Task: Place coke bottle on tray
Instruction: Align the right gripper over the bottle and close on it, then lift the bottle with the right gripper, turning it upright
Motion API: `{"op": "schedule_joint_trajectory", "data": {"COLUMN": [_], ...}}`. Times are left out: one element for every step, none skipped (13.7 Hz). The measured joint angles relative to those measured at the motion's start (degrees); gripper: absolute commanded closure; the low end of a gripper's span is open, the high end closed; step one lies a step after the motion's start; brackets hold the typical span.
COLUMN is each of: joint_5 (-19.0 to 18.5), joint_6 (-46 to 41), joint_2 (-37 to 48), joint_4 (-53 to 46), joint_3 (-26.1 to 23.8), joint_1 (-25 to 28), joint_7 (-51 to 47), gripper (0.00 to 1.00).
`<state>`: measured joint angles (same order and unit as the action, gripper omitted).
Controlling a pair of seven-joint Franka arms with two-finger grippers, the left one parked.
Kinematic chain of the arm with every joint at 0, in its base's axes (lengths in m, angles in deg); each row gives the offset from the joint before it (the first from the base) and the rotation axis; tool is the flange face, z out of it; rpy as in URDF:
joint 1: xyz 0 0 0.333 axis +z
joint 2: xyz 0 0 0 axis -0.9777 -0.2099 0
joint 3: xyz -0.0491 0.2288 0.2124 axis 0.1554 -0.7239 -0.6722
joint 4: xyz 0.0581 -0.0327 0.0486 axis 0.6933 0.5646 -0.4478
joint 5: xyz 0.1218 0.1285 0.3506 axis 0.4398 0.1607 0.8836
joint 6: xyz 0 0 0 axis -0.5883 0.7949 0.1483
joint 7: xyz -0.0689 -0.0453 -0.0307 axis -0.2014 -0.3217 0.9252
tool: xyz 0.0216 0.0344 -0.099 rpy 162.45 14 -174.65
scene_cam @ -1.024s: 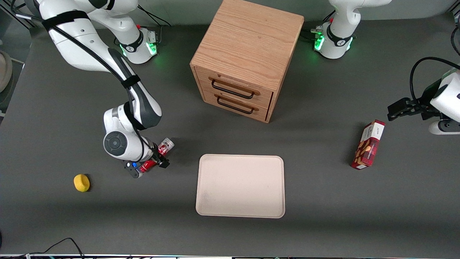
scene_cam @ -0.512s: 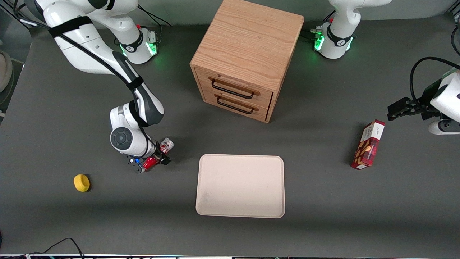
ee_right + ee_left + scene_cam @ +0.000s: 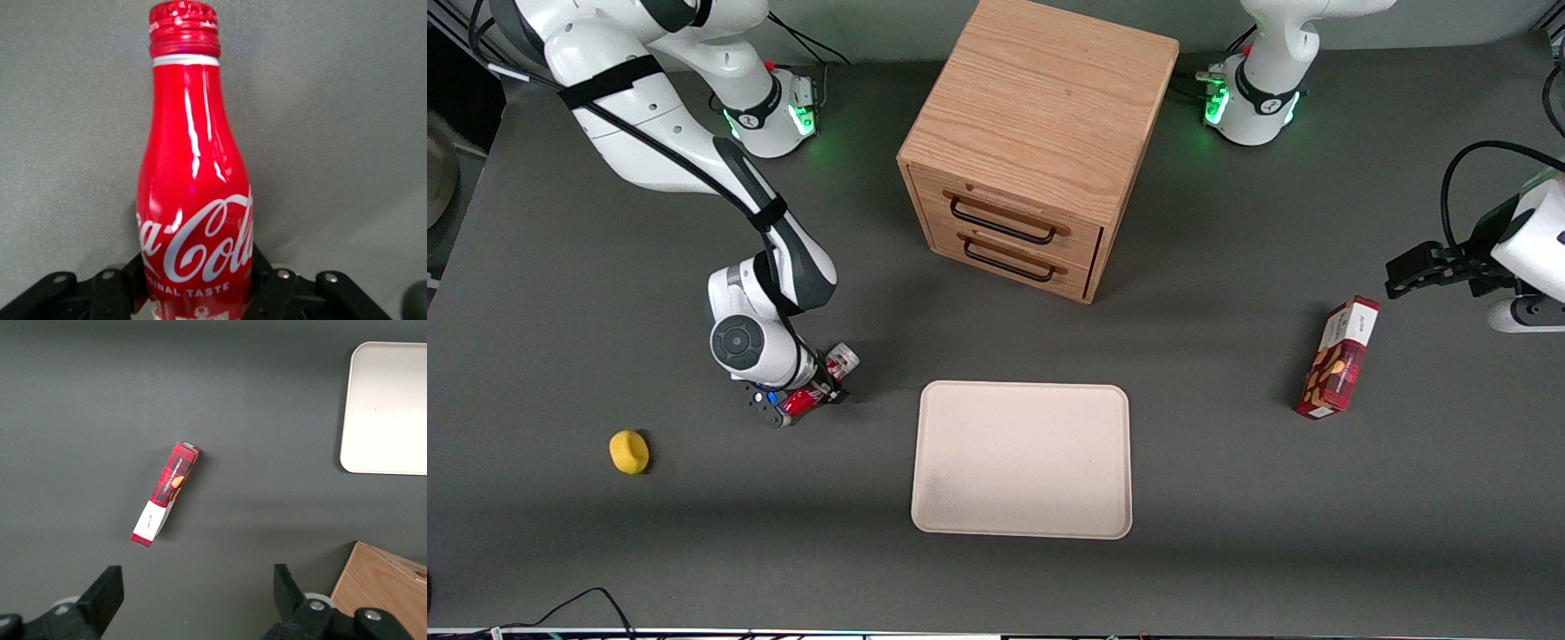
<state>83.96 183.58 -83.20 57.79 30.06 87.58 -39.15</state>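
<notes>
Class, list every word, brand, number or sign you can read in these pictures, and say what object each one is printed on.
"Coca-Cola", white script, partly cut off: on the coke bottle, held in the gripper, whose fingers are shut on it just above the table, beside the tray.
"…GINAL TASTE", first letters hidden: under the script on the same bottle.
Snack box: print on its white end too small to read.
Wooden drawer cabinet: no text.

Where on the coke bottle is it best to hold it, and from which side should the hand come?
Probably the wide lower body, around the white logo. The bottle lies tilted, its cap toward the front camera and its silver base away. The hand sits there already, one finger on each flank, shut on it. That part is the broadest; the neck tapers and might slip. The tray lies beside it.
</notes>
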Motion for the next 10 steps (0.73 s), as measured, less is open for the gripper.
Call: {"op": "schedule_joint_trajectory", "data": {"joint_5": [-0.11,-0.43,-1.42,-2.80,-3.90,-4.37,-4.40,-4.40,-4.40,-4.24], "joint_6": [-0.02,-0.39,-1.83,-4.68,-8.69,-13.28,-17.97,-22.63,-27.37,-31.81], "joint_2": [0.08,0.41,1.11,2.39,4.21,6.57,9.15,11.64,13.79,15.34], "joint_4": [-0.08,-0.30,-0.96,-2.10,-3.58,-5.37,-7.39,-9.68,-12.50,-15.89], "joint_3": [0.00,-0.01,-0.06,-0.20,-0.40,-0.58,-0.68,-0.80,-1.23,-2.03], "joint_1": [0.00,0.01,0.01,0.01,0.03,0.04,0.05,0.04,0.01,0.00], "joint_7": [0.00,0.01,0.04,0.10,0.58,2.23,4.84,8.03,11.71,14.96], "gripper": [1.00,1.00,1.00,1.00,1.00,1.00,1.00,1.00,1.00,1.00]}}
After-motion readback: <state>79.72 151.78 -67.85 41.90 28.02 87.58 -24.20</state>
